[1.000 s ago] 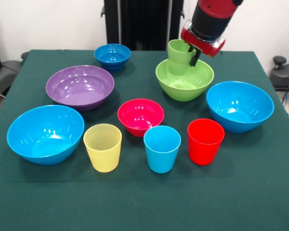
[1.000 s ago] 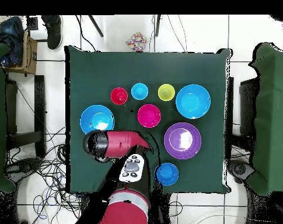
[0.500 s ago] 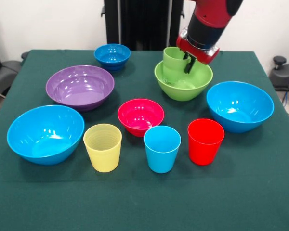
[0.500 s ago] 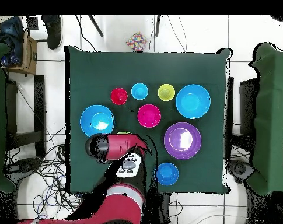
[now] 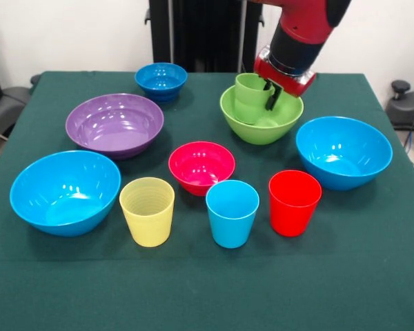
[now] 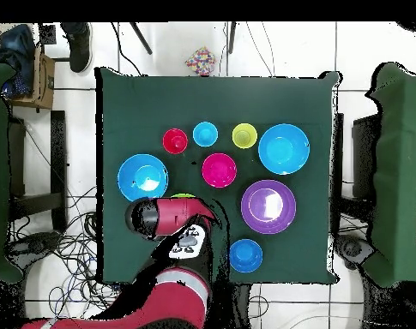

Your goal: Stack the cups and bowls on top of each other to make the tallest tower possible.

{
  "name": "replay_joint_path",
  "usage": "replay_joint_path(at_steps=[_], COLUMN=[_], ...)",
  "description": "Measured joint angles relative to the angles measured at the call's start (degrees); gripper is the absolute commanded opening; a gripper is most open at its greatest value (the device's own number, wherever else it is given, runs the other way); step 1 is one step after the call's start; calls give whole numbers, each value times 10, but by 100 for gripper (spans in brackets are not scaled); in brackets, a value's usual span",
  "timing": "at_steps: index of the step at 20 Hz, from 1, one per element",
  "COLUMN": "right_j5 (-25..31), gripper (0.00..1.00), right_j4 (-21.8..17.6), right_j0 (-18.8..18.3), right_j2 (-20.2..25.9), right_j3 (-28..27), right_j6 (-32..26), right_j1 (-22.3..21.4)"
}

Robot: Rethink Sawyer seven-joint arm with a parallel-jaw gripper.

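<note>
Front view: gripper [image 5: 271,95] is pinching the rim of the green cup [image 5: 249,98], one finger inside the cup and one outside. Cup is sitting upright, slightly tilted, inside the lime bowl [image 5: 261,124], its lower part visible inside that bowl. Taking the lime bowl as landmark: small dark blue bowl [image 5: 161,80] is lying to its left, at the far edge of the table [image 5: 372,276]. Purple bowl [image 5: 114,125] is sitting left and a little nearer the camera. One large blue bowl [image 5: 343,152] is sitting just to the right and nearer. Pink bowl [image 5: 201,166] is lying in front of it, to the left. Red cup [image 5: 294,203], blue cup [image 5: 232,213] and yellow cup [image 5: 147,211] are standing upright in a row nearer still, apart from one another. Second large blue bowl [image 5: 64,191] is sitting at far left of that row.

Overhead view: red arm [image 6: 172,215] is covering nearly all of the lime bowl; only a green sliver [image 6: 183,196] is showing at the arm's upper edge. Gripper and green cup are hidden beneath the arm. Remaining bowls and cups are lying spread above and to the right of the arm, none touching.
</note>
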Motion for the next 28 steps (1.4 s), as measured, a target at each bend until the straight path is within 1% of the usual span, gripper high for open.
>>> replay_joint_path(at_steps=[28], right_j5=[0], gripper=[0], right_j4=[0], right_j0=[0], right_j2=[0], right_j3=[-12], right_j6=[0], right_j1=[0])
